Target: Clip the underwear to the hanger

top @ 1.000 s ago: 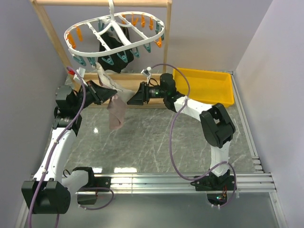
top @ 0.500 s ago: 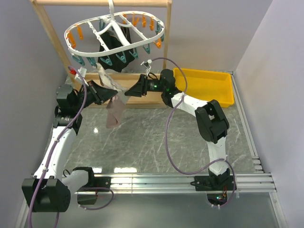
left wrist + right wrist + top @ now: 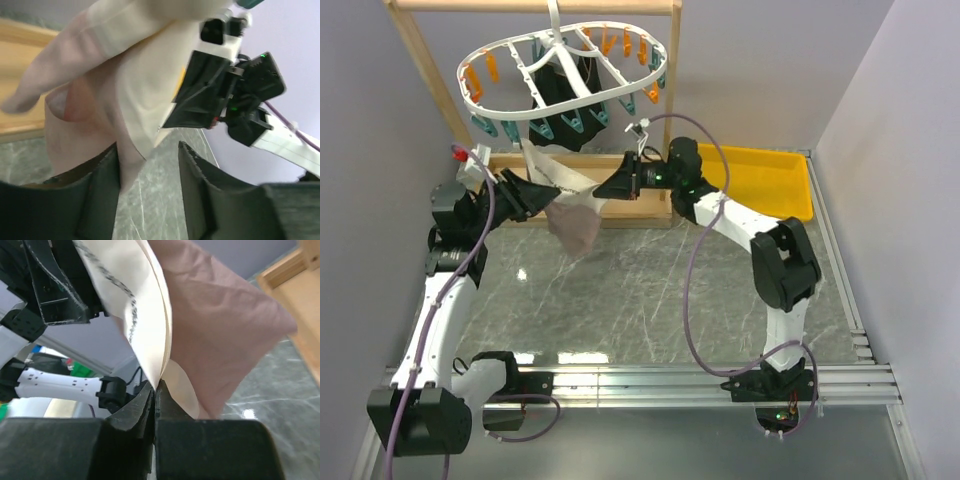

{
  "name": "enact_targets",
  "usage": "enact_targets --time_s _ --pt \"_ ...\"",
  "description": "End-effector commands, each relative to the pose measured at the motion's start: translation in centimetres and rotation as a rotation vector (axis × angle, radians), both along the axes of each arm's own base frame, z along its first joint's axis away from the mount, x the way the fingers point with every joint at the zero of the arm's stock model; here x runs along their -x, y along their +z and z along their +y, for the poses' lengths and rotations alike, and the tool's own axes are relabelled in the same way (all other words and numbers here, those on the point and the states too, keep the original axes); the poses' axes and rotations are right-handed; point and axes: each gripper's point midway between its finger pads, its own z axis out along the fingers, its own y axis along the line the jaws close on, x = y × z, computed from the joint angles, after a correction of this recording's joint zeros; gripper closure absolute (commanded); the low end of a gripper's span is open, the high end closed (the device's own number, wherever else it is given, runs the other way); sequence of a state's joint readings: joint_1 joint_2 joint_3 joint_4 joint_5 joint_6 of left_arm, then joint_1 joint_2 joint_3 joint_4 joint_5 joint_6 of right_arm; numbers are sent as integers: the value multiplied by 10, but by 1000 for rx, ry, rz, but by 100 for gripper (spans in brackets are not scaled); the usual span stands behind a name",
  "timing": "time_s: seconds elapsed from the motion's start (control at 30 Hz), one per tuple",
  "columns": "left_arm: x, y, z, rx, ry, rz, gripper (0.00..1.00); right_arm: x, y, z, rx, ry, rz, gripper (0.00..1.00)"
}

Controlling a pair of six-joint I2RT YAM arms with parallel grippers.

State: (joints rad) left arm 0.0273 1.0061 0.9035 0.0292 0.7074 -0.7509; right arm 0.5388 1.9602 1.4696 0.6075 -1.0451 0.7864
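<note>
The dusty-pink underwear (image 3: 576, 224) hangs under the left end of the white hanger (image 3: 556, 48), with its beige waistband stretched between the two grippers. My right gripper (image 3: 602, 187) is shut on the waistband edge (image 3: 150, 330), its fingertips (image 3: 156, 385) pressed together on the fabric. My left gripper (image 3: 534, 190) is open. In the left wrist view the underwear (image 3: 100, 90) drapes over the left finger (image 3: 102, 180), and bare table shows between the fingers at the left gripper (image 3: 148, 150). The right gripper (image 3: 200, 95) sits close ahead of it. I cannot tell whether a clothespin grips the fabric.
A black garment (image 3: 556, 95) hangs from teal clothespins on the hanger. The wooden rack (image 3: 420, 70) stands behind, its base rail (image 3: 630, 160) just behind the grippers. A yellow bin (image 3: 760, 180) sits at the back right.
My right gripper has shut on the waistband and risen slightly. My left gripper has opened and let go. The underwear now hangs spread between the two grippers instead of dangling from the left one.
</note>
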Motion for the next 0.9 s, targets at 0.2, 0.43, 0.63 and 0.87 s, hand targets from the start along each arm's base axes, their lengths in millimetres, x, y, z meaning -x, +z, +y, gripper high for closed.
enact_targets --time_s 0.2,0.43,0.63,0.87 --pt "42 11 17 -85 89 -103 57 5 60 -41 90 -139 -262 100" --pt "67 -23 8 -74 25 -21 85 12 69 -52 135 -183 -321 100" --pt "43 -36 4 35 52 43 92 38 78 -52 143 -148 -373 100" --pt "7 -24 -36 176 -24 1 94 65 70 -36 187 -100 -442 100"
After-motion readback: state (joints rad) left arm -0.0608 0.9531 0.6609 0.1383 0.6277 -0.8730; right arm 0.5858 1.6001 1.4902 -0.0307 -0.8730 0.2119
